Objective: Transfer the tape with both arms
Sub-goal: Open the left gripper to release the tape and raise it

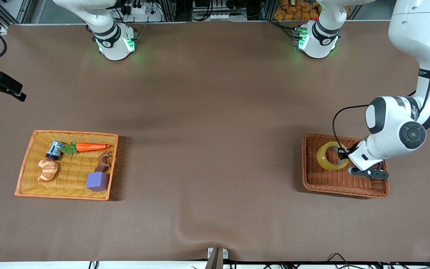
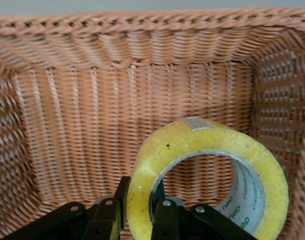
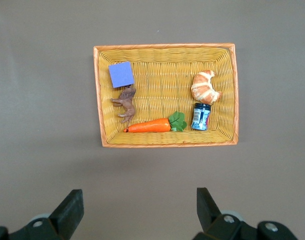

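Tape (image 2: 202,150) in brown basket (image 1: 312,179), left claw (image 2: 140,210) clamped on its wall; right claw (image 3: 137,210) spread over yellow basket (image 3: 232,90) of toys.

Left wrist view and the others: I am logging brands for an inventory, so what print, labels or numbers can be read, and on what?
"deli": green print repeated on the inner core of the tape, which the left gripper holds in the brown basket; only partly legible.
Blue-labelled small bottle in the orange basket: print too small to read.
Round marks on the arm bases: too small to read.
Lettering on the white arm above the left gripper: too small to read.
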Robot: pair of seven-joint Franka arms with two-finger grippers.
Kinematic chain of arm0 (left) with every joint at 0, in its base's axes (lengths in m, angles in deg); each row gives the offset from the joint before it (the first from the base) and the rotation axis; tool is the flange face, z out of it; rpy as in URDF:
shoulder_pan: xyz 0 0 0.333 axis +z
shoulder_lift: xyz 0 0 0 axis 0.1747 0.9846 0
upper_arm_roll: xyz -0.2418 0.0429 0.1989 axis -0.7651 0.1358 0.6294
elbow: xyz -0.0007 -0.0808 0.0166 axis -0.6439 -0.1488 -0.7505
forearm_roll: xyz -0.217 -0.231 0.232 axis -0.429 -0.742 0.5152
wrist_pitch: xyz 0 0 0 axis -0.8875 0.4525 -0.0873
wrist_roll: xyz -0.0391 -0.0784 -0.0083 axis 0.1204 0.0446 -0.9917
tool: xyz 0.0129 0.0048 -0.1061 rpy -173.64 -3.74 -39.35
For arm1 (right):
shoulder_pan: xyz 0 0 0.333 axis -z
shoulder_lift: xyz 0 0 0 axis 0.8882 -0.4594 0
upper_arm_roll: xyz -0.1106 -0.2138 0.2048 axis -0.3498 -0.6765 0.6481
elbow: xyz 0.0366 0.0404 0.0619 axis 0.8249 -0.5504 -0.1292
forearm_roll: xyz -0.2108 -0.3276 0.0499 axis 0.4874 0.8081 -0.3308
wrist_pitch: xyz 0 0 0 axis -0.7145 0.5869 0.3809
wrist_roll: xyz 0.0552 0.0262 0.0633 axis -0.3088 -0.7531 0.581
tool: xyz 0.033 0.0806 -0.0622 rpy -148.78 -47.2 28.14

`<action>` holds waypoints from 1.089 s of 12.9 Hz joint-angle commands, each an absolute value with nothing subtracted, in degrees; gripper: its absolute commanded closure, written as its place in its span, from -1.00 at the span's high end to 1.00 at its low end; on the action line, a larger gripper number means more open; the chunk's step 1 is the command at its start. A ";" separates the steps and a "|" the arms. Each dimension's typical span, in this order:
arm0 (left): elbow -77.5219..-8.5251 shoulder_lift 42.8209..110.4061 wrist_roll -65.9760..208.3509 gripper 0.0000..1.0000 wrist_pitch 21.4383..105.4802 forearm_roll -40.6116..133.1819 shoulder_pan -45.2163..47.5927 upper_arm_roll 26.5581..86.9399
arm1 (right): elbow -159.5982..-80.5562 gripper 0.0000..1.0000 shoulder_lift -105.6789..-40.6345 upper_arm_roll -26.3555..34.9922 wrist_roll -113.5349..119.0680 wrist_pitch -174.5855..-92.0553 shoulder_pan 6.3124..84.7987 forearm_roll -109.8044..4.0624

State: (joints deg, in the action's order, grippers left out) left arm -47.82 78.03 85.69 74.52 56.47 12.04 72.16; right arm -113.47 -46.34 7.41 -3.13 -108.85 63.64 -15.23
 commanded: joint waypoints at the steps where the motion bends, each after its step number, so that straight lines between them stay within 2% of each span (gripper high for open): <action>1: -45.18 79.03 90.53 -0.03 73.91 57.65 13.48 71.30 | -112.37 1.00 -46.79 7.75 -3.32 -108.05 63.88 -15.50; 2: -45.18 78.94 93.17 0.99 73.91 57.65 14.27 71.21 | -112.37 1.00 -46.88 7.75 -3.32 -107.88 63.88 -15.50; 4: -44.65 78.15 95.22 1.00 72.43 57.56 14.73 71.12 | -112.29 1.00 -46.88 7.75 -3.32 -108.05 63.88 -15.50; 7: -42.64 72.98 95.04 1.00 64.80 57.04 14.81 69.98 | -112.29 1.00 -46.88 7.75 -3.32 -108.14 63.80 -15.50; 9: -36.86 70.25 95.56 1.00 56.47 57.03 14.63 69.02 | -112.37 1.00 -46.88 7.75 -3.41 -108.32 63.71 -15.59; 11: -25.72 70.33 95.39 1.00 42.34 56.95 14.29 67.52 | -112.37 1.00 -46.88 7.75 -3.50 -108.14 63.71 -15.59; 12: -22.88 70.33 94.70 1.00 36.97 56.86 14.28 67.08 | -112.37 1.00 -46.88 7.75 -3.58 -108.14 63.71 -15.59; 14: -21.63 68.50 91.11 1.00 34.71 57.12 14.28 66.64 | -112.37 1.00 -46.88 7.75 -3.58 -108.23 63.71 -15.59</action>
State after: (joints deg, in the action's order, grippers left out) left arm -24.22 68.33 93.60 37.01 56.47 14.04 67.21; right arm -113.42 -46.49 7.58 -3.13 -108.82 63.63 -15.23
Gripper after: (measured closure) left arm 0.000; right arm 0.000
